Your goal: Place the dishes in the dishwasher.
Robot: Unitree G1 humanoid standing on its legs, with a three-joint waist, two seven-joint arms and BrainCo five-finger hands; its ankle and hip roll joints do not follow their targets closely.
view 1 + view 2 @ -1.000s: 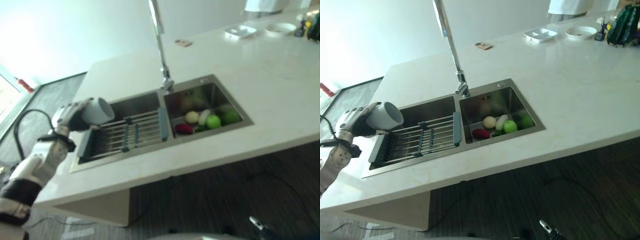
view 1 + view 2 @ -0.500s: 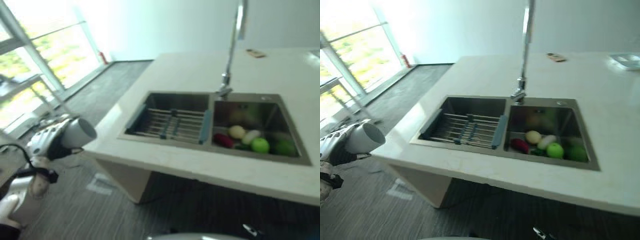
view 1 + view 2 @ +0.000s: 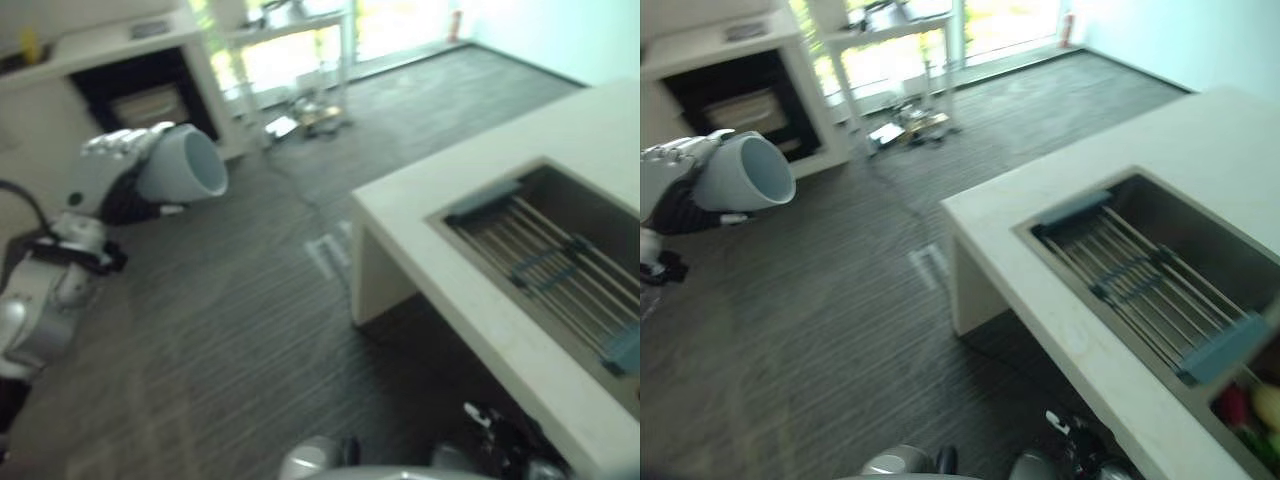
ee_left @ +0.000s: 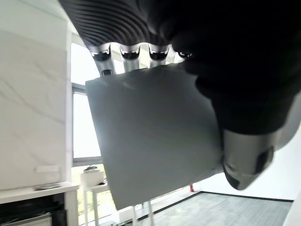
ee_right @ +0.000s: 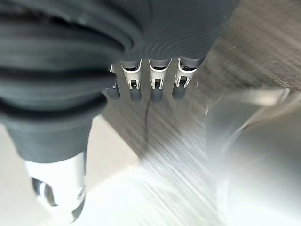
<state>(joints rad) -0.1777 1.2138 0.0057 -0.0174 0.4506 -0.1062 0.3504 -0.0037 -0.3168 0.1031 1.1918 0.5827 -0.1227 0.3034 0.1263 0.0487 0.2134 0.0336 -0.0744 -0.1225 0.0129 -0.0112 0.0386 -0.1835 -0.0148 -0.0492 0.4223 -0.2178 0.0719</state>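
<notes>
The left hand (image 3: pixel 115 170) sits at the upper left of the left eye view, its fingers (image 4: pixel 136 55) and thumb curled round a grey cup (image 3: pixel 180 175). The cup is held off the floor, tipped on its side, its long axis near level and its open mouth facing toward the middle of the frame. Behind it, in the upper left corner, a dark opening (image 3: pixel 135 90) under a white top may be the dishwasher, though it is too blurred to be sure. If so, the cup is still well short of it, and the left hand is the nearer one. The surface (image 3: pixel 470 290) with its sink (image 3: pixel 560 270) and rack fills the right side, well apart from the cup. The right hand (image 5: pixel 155 52) holds nothing, its fingers hanging straight and loose.
</notes>
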